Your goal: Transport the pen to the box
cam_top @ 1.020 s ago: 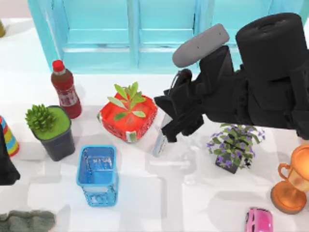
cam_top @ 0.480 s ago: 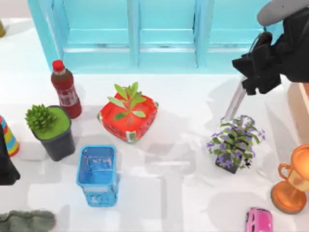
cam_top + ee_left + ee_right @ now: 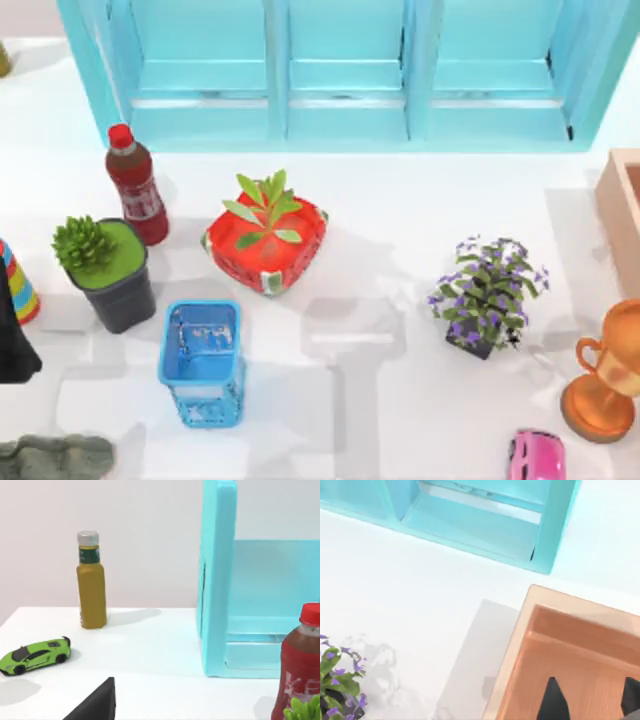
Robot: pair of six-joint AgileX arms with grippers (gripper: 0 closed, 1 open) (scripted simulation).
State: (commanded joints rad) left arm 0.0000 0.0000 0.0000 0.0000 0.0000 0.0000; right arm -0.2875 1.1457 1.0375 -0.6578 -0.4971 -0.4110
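Box (image 3: 555, 630) of thick tan wood is sitting at the table's right edge. Right gripper (image 3: 590, 700) is hanging over its interior, fingers spread apart; left gripper's jaw state cannot be told

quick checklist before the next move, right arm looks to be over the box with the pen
1. Right gripper above the box: ok, in the right wrist view its two fingertips hang over the box's inside.
2. Fingers apart: ok, a gap shows between them.
3. Pen in the gripper: no, nothing lies between the fingertips.
4. Pen in the box: cannot tell, the floor that shows is bare.
5. Box on the table: ok, upright at the top view's right edge.
6. Purple flower plant apart from the box: ok.
7. Left arm: ok, parked at the table's left edge.
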